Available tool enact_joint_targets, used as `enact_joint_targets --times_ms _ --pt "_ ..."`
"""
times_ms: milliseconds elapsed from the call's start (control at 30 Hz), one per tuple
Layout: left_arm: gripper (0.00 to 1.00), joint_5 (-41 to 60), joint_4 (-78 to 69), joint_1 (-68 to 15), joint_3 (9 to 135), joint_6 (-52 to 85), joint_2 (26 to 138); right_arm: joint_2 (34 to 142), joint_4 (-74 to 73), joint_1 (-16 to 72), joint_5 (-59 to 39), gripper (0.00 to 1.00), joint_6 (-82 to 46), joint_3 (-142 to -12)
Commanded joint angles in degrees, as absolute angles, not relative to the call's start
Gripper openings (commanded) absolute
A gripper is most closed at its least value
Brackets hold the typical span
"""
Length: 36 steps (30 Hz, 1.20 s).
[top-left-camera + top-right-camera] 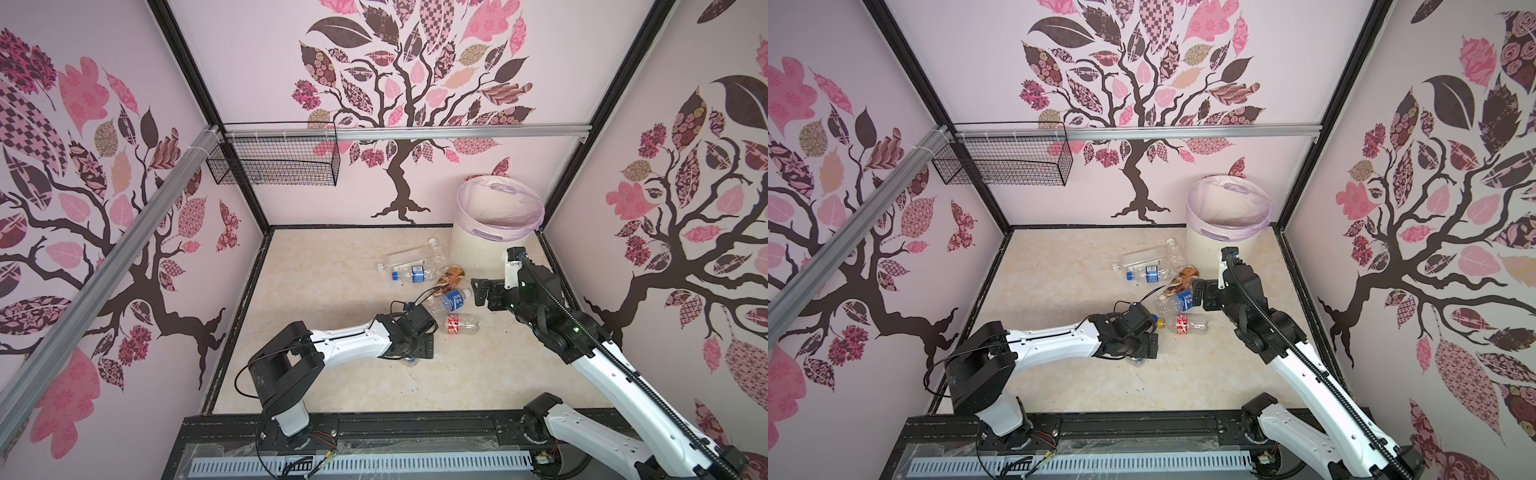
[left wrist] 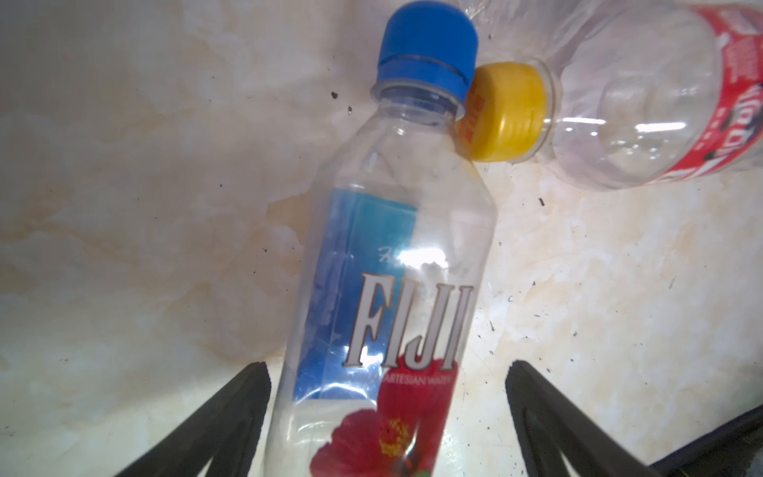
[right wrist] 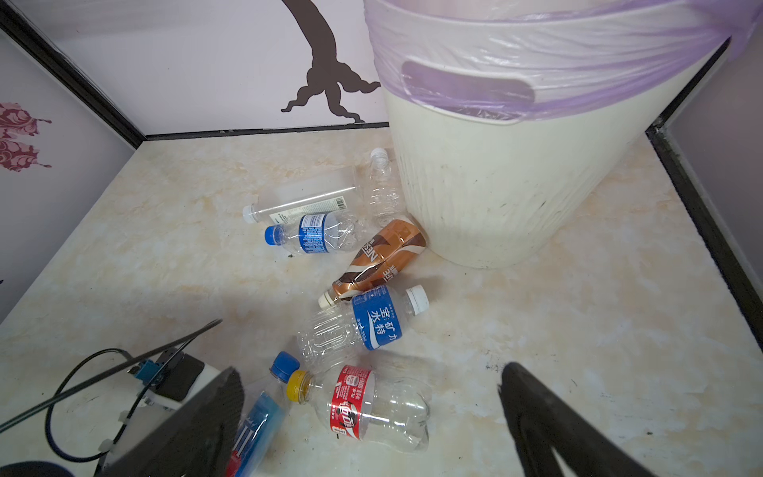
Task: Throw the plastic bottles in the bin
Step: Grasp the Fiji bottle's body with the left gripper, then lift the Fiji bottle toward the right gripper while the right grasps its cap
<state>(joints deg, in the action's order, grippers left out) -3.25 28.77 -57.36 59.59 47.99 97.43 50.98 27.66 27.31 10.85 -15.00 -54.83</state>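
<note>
The left gripper [image 2: 388, 365] stands spread around the Fiji bottle [image 2: 396, 247]. The right gripper [image 3: 371, 369], spread and empty, hangs near the red-labelled bottle [image 3: 373, 409].

We look into a robot lab's test booth: papered walls [image 1: 257, 62] with tree stickers enclose a marbled floor [image 1: 332, 257] beneath the fingers [image 2: 231, 413]. Metal frame rails [image 1: 457, 133] run far above them. The left arm [image 1: 353, 336] and right arm [image 1: 615, 365] are bolted to a black base [image 1: 415, 428] behind them.
</note>
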Motion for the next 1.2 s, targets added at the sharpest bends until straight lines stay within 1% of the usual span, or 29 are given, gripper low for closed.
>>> enact_joint_targets --times_ms 0,133,233,400,500,567,600,767,1000,1167 --pt "0.92 -4.11 28.39 -57.58 62.25 46.98 99.12 49.18 28.57 27.51 12.02 1.00 -14.02 -54.54" --pt "0.88 -3.96 28.34 -57.62 63.44 46.73 101.43 47.68 28.61 27.51 12.47 1.00 -13.62 -54.17" --pt "0.82 -3.88 28.37 -57.64 64.02 46.58 102.52 47.07 28.84 27.51 12.67 1.00 -13.28 -54.01" --pt "0.76 -5.15 29.07 -57.57 64.19 45.34 102.11 47.48 29.68 27.56 13.00 1.00 -12.76 -54.52" --pt "0.69 -6.05 28.36 -57.57 63.27 44.23 100.93 48.24 30.18 27.52 12.90 1.00 -12.86 -54.58" --pt "0.62 -6.40 27.47 -57.44 62.44 43.88 100.12 48.58 30.18 27.56 12.94 0.99 -13.05 -54.57" --pt "0.60 -6.06 27.11 -57.23 62.00 43.65 99.81 48.72 30.02 27.53 13.02 0.99 -13.31 -54.57" --pt "0.56 -4.47 26.89 -55.03 60.61 42.50 97.84 49.36 29.47 27.47 12.56 0.99 -15.08 -53.98" --pt "0.56 -3.59 27.38 -51.35 57.27 41.29 90.68 51.94 28.01 27.51 10.40 1.00 -18.47 -54.49" --pt "0.56 -3.72 27.48 -48.17 57.03 38.26 84.55 54.22 25.58 27.47 6.53 0.99 -21.40 -54.90"
